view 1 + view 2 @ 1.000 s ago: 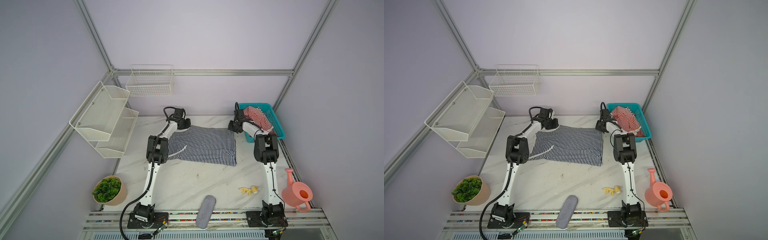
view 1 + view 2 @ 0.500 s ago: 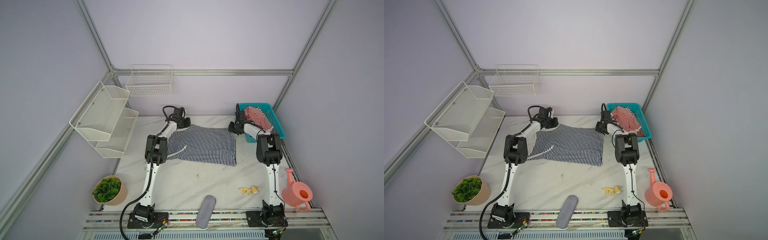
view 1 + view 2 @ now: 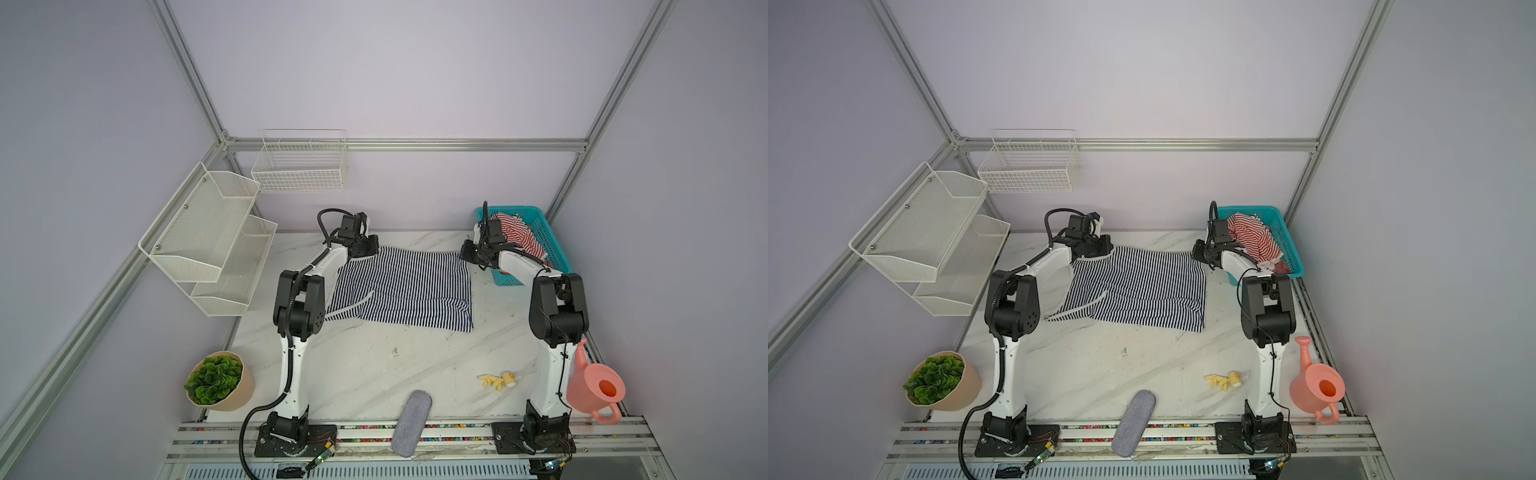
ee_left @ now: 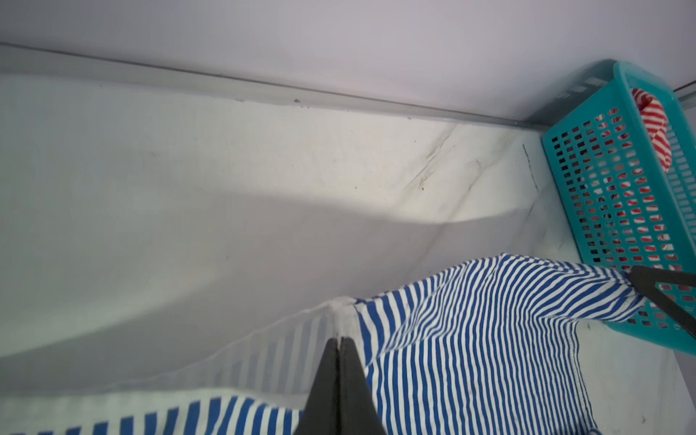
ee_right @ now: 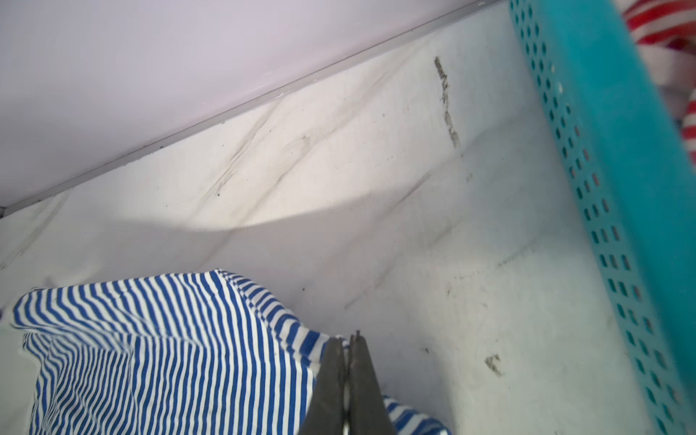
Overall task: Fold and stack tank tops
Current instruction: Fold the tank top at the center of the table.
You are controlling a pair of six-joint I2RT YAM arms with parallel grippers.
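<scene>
The navy-and-white tank top (image 3: 407,291), a soft knit with thin stripes, is spread over the marbled white surface (image 3: 374,365) between the two arms; its near edge is rumpled. Its far left corner, at a pale trim band, is pinched in the left tool (image 4: 341,344), whose dark tapered fingers are pressed together. The far right corner is clamped likewise in the right tool (image 5: 348,341). The red-and-white tank top (image 3: 517,235) is heaped, crumpled, in the perforated teal plastic basket (image 3: 508,281) at the surface's far right corner. A grey oblong felt case (image 3: 411,424) is laid at the front edge.
</scene>
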